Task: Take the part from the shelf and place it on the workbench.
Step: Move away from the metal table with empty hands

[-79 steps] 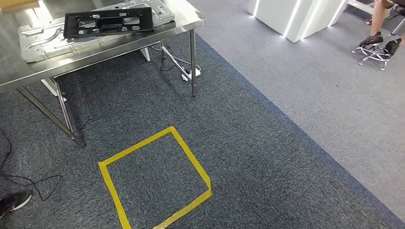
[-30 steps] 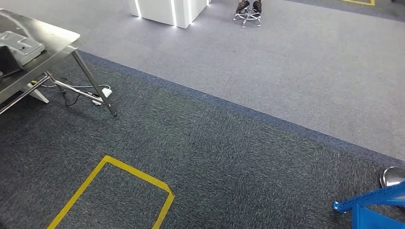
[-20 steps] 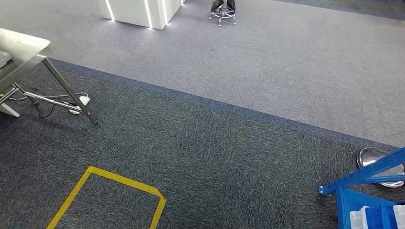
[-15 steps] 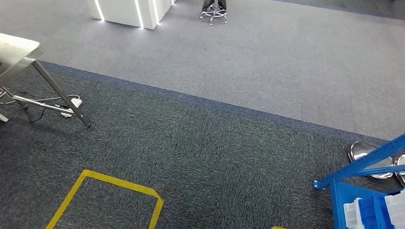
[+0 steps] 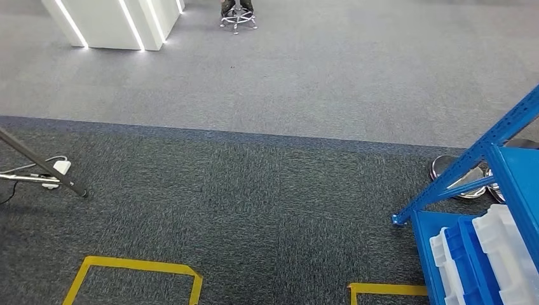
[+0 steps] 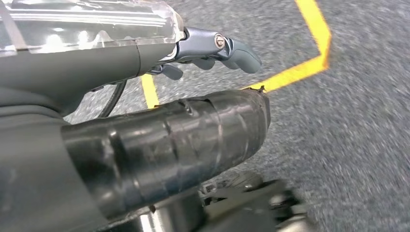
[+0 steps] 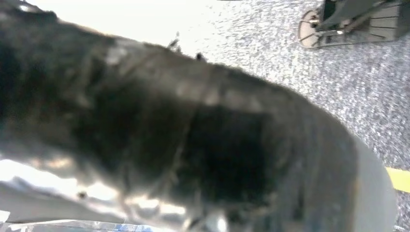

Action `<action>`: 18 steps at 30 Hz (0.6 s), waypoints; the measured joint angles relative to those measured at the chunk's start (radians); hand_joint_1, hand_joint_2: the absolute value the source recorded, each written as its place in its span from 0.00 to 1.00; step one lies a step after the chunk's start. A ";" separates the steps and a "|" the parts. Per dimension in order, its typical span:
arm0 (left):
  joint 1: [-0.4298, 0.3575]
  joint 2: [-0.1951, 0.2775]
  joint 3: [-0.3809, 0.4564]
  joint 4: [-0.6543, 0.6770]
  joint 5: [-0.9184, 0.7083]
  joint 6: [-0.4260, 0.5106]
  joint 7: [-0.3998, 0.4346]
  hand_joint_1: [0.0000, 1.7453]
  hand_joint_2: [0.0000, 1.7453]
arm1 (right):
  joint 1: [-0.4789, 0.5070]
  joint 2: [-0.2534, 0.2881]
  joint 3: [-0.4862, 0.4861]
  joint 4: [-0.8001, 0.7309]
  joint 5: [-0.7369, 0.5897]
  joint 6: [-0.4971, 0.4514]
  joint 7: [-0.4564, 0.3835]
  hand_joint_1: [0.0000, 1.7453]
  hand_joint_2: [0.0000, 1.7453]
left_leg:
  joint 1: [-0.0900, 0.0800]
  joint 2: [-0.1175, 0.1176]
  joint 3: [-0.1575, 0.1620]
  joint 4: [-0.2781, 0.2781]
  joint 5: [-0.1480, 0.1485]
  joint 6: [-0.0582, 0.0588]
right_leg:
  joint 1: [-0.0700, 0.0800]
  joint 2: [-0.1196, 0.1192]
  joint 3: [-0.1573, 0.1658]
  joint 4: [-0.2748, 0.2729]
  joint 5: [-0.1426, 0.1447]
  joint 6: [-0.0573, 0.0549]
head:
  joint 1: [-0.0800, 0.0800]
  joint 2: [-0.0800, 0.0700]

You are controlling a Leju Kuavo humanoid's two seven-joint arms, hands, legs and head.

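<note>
The blue shelf (image 5: 471,160) is being seen at the right edge of the head view, with white and blue trays (image 5: 483,257) being kept on its low level. The part is likely being stored among them, but it cannot be picked out yet. The left hand (image 6: 212,48) is being held low over the carpet near a yellow tape square (image 6: 309,48). A grey thumb and one dark finger are being shown and nothing is being seen in them, but whether the fingers are apart or together cannot be told. The right hand (image 7: 193,135) is being shown as a dark blur, so its state cannot be told either. Several things could go wrong from here. The slanted blue post could be bumped by the right arm if the shelf is being neared too closely. The round silver things (image 5: 454,176) by the shelf's foot could be kicked or stepped on. The wrong tray could be grabbed, since the part is not being made out clearly. At the far left a thin metal leg (image 5: 39,166) and a white power strip (image 5: 60,168) with its cord are being seen – a foot could get caught there on the way to the workbench, and the part could be dropped.
</note>
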 joint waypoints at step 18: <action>0.006 0.003 0.000 0.000 -0.002 -0.007 -0.028 0.00 0.00 | 0.009 -0.022 -0.050 -0.003 -0.051 -0.025 -0.014 0.00 0.00 | 0.005 0.023 0.051 -0.191 0.142 0.048 | -0.012 0.004 -0.147 0.285 -0.119 0.063 | 0.007 0.000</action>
